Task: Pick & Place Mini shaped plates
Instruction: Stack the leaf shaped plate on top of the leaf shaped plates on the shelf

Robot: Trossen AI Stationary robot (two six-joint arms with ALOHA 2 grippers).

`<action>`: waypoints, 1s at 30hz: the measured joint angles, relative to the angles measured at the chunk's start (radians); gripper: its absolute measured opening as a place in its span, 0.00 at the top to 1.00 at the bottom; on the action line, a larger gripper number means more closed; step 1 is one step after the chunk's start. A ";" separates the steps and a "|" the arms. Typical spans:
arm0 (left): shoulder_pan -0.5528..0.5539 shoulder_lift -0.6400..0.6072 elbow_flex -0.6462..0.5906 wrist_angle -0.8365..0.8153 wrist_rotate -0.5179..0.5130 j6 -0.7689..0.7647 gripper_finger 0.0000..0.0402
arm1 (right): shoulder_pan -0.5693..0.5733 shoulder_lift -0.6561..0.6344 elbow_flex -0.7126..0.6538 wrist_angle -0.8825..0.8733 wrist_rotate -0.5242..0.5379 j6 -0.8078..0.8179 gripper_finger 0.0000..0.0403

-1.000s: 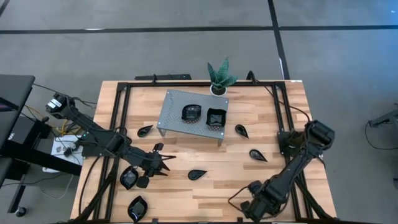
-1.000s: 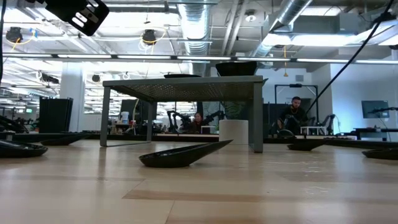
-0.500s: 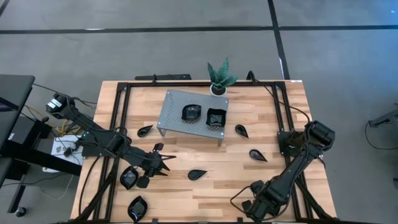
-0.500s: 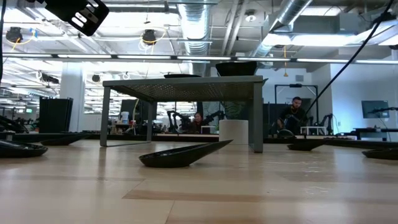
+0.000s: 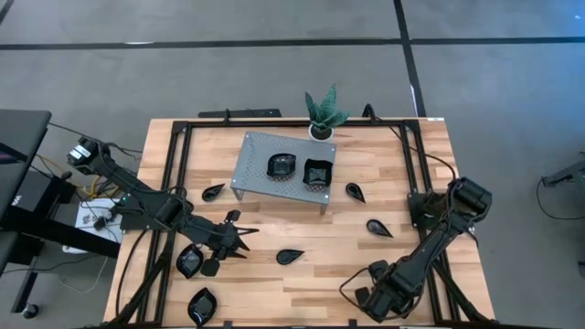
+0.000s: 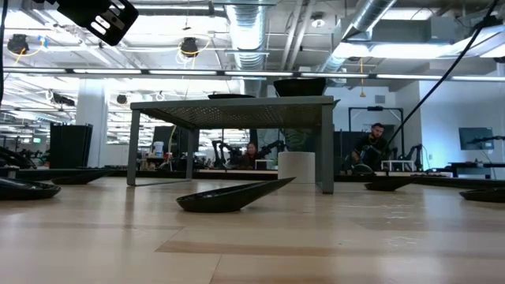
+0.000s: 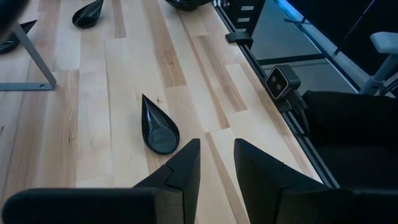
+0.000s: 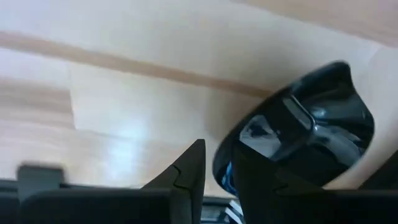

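Hovering over the front-left part of the table [image 5: 302, 233], the left gripper [image 5: 245, 239] has its fingers [image 7: 186, 171] set a narrow gap apart, with nothing between them. In the left wrist view a teardrop plate [image 7: 158, 126] lies flat on the wood just beyond the fingertips; the high view shows this plate near the table centre, apart from the gripper.

The right gripper [image 5: 373, 300] sits low at the front-right edge of the table. In the right wrist view its fingers [image 8: 189, 171] stand slightly parted, and a glossy black plate [image 8: 305, 134] fills the area just beside them (whether the fingers grip its rim cannot be told).

Remaining plates:
- Two square plates [image 5: 281, 166] rest on top of the grey perforated stand [image 5: 251, 164], side by side.
- One leaf plate [image 5: 213, 192] lies left of the stand.
- Two teardrop plates [image 5: 355, 192] lie right of the stand, well apart from each other.
- Two plates [image 5: 189, 262] lie at the front-left corner, beside the left arm.

A potted plant [image 5: 322, 114] stands behind the stand at the table's rear edge.
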 joint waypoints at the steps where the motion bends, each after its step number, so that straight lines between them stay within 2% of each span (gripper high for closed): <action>1: 0.000 0.000 0.000 0.000 0.000 0.000 0.75 | 0.000 0.000 0.000 0.000 0.006 0.006 0.82; 13: 0.000 0.000 0.000 0.000 0.000 0.000 0.75 | 0.018 0.019 0.000 -0.004 0.000 0.035 0.83; 17: 0.000 0.000 0.000 0.001 0.000 0.000 0.75 | 0.022 0.070 0.000 0.038 -0.065 0.018 0.85; 22: 0.000 0.000 0.000 0.005 0.000 0.000 0.75 | 0.015 0.099 0.005 0.071 -0.091 0.004 0.87; 30: 0.000 0.000 0.000 0.016 0.000 0.000 0.75 | 0.016 0.079 0.021 0.059 -0.130 -0.044 0.99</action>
